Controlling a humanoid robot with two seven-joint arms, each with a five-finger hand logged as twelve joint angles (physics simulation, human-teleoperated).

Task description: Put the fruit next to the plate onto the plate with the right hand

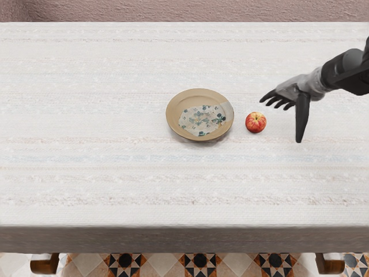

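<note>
A red and yellow apple lies on the white table, just right of a tan plate with a floral pattern in its centre. My right hand reaches in from the right edge and hovers a short way to the right of the apple and slightly behind it. Its fingers are spread, with the thumb pointing down toward the table, and it holds nothing. Plate and apple are apart, with a small gap between them. The left arm does not show.
The white table spans the whole view, with its front edge near the bottom. Below that edge, a patterned tile floor and wooden chair parts are visible.
</note>
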